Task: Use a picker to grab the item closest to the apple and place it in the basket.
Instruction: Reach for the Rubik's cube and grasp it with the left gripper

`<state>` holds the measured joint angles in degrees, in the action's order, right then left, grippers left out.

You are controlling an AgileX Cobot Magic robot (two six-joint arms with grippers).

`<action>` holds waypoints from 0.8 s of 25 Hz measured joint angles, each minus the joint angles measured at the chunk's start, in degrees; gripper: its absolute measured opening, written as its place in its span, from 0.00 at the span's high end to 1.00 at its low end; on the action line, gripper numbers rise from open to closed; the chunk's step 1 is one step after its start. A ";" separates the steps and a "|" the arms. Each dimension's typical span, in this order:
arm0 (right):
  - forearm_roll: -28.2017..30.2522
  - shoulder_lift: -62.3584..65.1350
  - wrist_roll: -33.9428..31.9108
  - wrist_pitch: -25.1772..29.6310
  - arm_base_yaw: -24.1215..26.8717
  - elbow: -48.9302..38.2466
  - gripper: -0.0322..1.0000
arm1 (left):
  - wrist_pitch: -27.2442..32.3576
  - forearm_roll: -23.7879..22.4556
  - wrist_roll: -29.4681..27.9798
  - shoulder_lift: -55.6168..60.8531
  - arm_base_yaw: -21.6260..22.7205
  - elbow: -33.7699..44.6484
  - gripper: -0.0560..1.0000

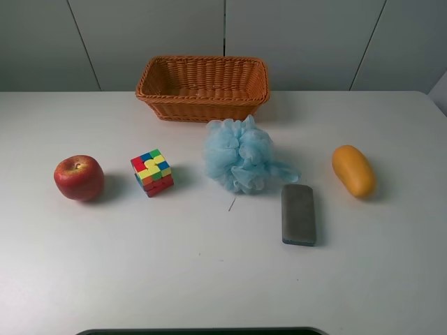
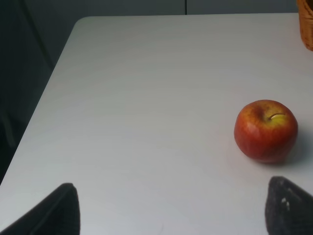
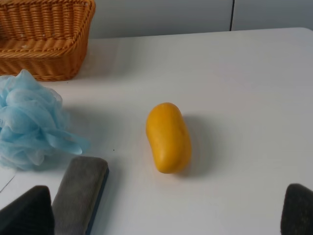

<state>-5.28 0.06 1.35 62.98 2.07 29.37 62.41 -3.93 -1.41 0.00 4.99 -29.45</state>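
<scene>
A red apple (image 1: 79, 178) sits at the left of the white table; it also shows in the left wrist view (image 2: 265, 130). A multicoloured puzzle cube (image 1: 152, 172) lies just right of it, the closest item. An empty wicker basket (image 1: 202, 87) stands at the back centre; its corner shows in the right wrist view (image 3: 44, 39). Neither gripper shows in the exterior high view. My left gripper (image 2: 171, 210) is open, fingertips spread wide short of the apple. My right gripper (image 3: 161, 210) is open, short of the orange mango.
A light blue bath pouf (image 1: 241, 155) lies in the middle, a grey eraser block (image 1: 299, 213) right of it, and an orange mango (image 1: 353, 170) further right. The pouf (image 3: 29, 122), block (image 3: 80, 193) and mango (image 3: 168, 137) show in the right wrist view.
</scene>
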 joint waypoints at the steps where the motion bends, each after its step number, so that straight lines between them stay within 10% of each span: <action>1: 0.00 0.00 0.00 0.00 0.00 0.00 0.29 | 0.00 0.00 0.00 0.00 0.00 0.00 0.26; 20: 0.00 0.00 0.00 0.00 0.00 0.00 0.29 | 1.83 -0.92 0.00 -3.98 0.00 -6.53 0.26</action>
<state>-5.28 0.06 1.35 62.98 2.07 29.37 64.24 -4.85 -1.41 -3.98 4.99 -35.98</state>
